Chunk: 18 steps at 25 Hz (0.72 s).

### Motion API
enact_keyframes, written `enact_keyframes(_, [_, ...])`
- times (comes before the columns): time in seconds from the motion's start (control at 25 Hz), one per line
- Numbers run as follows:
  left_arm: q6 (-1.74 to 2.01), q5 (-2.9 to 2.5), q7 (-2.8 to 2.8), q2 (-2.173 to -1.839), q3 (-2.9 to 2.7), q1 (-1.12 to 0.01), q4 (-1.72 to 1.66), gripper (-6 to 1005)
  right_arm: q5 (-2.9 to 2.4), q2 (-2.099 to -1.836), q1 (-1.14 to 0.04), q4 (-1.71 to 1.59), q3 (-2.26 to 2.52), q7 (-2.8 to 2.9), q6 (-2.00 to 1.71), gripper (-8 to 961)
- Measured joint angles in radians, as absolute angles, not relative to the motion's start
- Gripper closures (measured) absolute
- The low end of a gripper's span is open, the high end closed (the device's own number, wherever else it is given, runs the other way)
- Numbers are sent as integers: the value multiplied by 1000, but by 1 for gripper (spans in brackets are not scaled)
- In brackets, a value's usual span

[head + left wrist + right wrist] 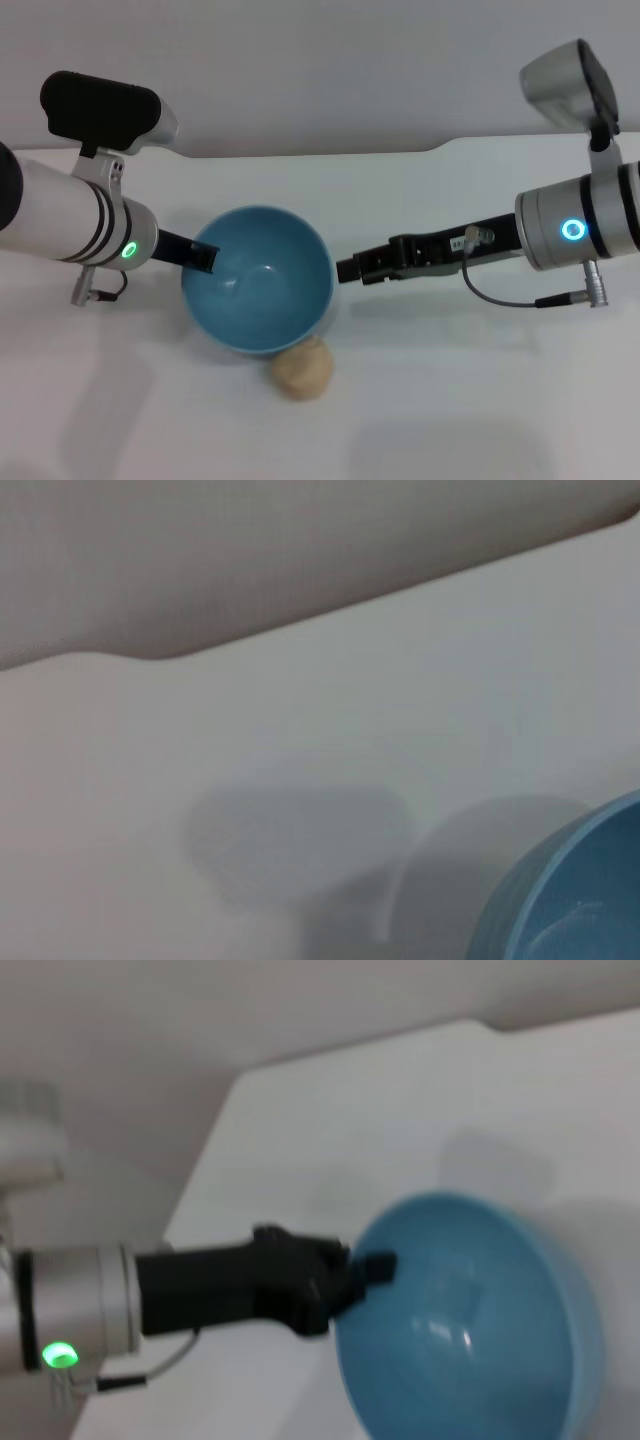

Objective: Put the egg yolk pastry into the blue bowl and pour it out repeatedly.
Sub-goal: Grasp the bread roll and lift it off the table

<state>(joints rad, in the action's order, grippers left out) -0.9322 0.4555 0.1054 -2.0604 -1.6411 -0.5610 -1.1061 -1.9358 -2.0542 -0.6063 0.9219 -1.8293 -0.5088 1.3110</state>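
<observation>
Pastry (303,370) lies dumped on the desk (480,400) beside your tilted blue bowl (258,280), left end effector (205,257) clamped on its rim for pouring; right end effector (350,269), partly open, waits nearby.

- From the head we look down on the white counter (450,400).
- Both wrist views sit close, sharing the blue bowl (258,278).

The white surface (330,710) fills most of the frame. Its far edge runs from the left side up to the upper right corner, and above it there is a grey wall (250,550). In the lower right corner a part of the blue bowl (570,900) shows, with its rim and glossy inside. A soft grey shadow lies on the surface at lower centre, just beside the bowl.
</observation>
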Motion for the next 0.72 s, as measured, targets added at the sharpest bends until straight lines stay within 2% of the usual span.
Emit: enact_keyframes(0.72, [-914,452,60,-2057,-1549,-564,-1105,988,-2065,-2061,-690,836,-1726,-441,1297,549])
